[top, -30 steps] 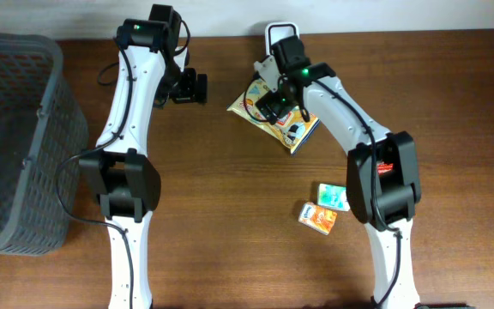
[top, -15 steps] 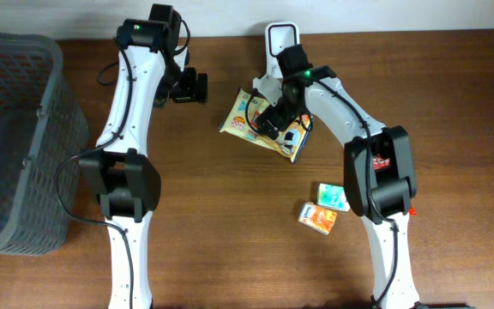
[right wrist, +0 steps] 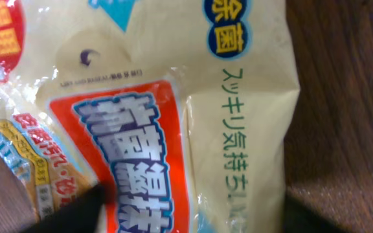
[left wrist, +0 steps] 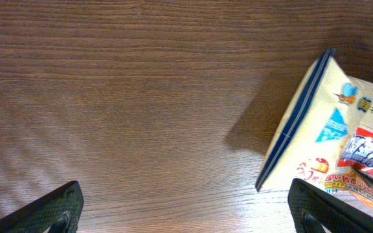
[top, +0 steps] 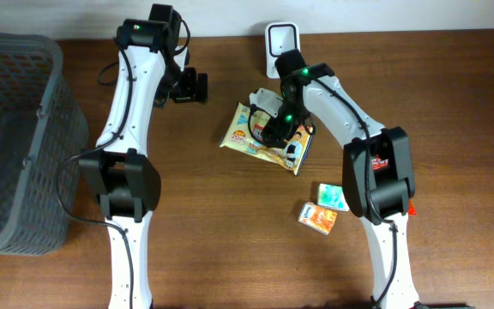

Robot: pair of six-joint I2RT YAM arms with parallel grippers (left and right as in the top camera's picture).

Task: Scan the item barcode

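**Packet [top: 240,133] on the counter, right arm over it**

The packet is a flat, cream-coloured pouch with printed lettering. It lies print side up near the middle of the counter [top: 230,249], just in front of the white scanner unit [top: 281,39] at the far edge. No barcode shows on the upward face, so the code is probably on the underside.

The right fingers [right wrist: 70,217] are directly above the packet. In the right wrist view the pouch fills the frame, with a dark finger at each lower corner, one on either side. This placement suits a pinch across the pouch. Whether the fingers have closed on the packet cannot be told.

The left fingers [left wrist: 50,210] stand fully apart and hold nothing. They hang over bare counter near the packet's sealed edge, clear of the right arm's working area.

Two small boxes [top: 333,196] lie well apart from the packet, beside the right arm. A grey basket [top: 7,146] stands at the left edge.
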